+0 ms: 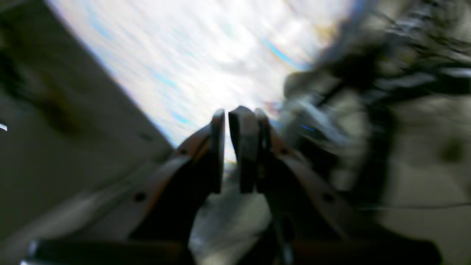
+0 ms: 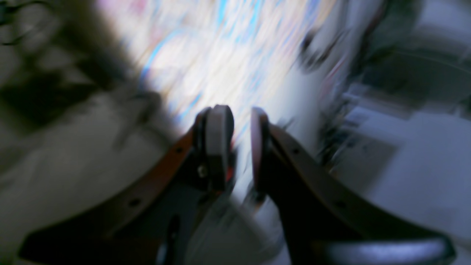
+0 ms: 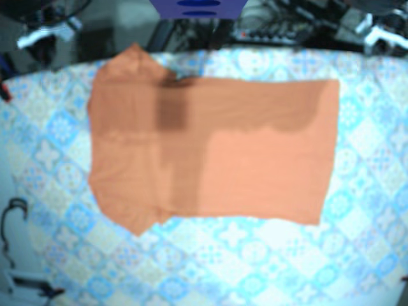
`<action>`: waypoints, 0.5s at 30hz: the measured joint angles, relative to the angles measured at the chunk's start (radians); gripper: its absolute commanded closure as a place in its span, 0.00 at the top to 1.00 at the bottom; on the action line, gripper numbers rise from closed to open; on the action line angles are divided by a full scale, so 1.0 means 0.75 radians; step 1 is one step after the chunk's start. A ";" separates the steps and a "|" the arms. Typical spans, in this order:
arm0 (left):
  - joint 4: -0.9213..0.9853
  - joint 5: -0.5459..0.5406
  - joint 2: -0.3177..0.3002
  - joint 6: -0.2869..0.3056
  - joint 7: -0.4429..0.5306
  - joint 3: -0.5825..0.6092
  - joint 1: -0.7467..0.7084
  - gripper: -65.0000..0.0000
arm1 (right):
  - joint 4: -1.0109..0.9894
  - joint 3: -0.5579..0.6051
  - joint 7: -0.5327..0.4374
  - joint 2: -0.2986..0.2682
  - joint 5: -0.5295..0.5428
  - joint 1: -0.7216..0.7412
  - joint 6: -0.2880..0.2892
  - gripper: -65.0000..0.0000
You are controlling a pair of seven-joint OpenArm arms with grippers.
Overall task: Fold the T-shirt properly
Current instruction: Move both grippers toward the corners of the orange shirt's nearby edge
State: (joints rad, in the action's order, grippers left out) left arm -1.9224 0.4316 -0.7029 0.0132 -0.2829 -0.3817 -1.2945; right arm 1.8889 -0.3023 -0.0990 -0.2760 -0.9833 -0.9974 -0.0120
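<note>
Two claws, and neither one has any cloth in it. The left claw [image 1: 226,114] has its fingers pressed almost together, with only a sliver of light between them. The right claw [image 2: 242,110] shows a narrow slot between its fingers, and nothing is in that slot. Both wrist pictures are badly smeared. Ahead of each set of fingertips there is only the pale patterned table cover [image 3: 268,248], with no orange.

The shirt [image 3: 255,172] lies spread flat on that cover. Both claws show only at the top edge of the overhead view, so the shirt looks to be well apart from both of them.

The main risk is a claw reaching the cloth with its fingers this close together. It would then shove the edge and bunch it instead of pinching it. Fingers driven too low could nip the table cover along with the shirt and drag both. If one claw takes hold nearer its corner than the other, the fold would probably come out crooked.
</note>
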 measured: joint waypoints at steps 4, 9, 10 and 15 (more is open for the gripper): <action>-0.079 0.103 -0.091 0.013 -0.136 -0.009 -0.004 0.12 | -0.002 0.096 0.005 -0.017 -0.106 0.118 0.013 0.18; -0.122 0.160 -0.179 0.031 -0.201 0.000 0.033 0.12 | -0.016 0.215 0.023 -0.104 -0.199 0.281 -0.006 0.18; -0.117 0.156 -0.175 0.064 -0.225 -0.001 0.061 0.12 | -0.026 0.231 0.021 -0.105 -0.220 0.309 -0.011 0.18; -0.117 0.159 -0.183 0.161 -0.226 -0.001 0.184 0.12 | -0.145 0.292 0.009 -0.145 -0.248 0.389 0.010 0.18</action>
State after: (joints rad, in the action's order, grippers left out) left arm -2.0106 0.5510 -0.8398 0.1337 -0.4522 -0.3820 -1.1564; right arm 1.7798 -0.0830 -0.0921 -0.3847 -1.1694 -0.7055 -0.0048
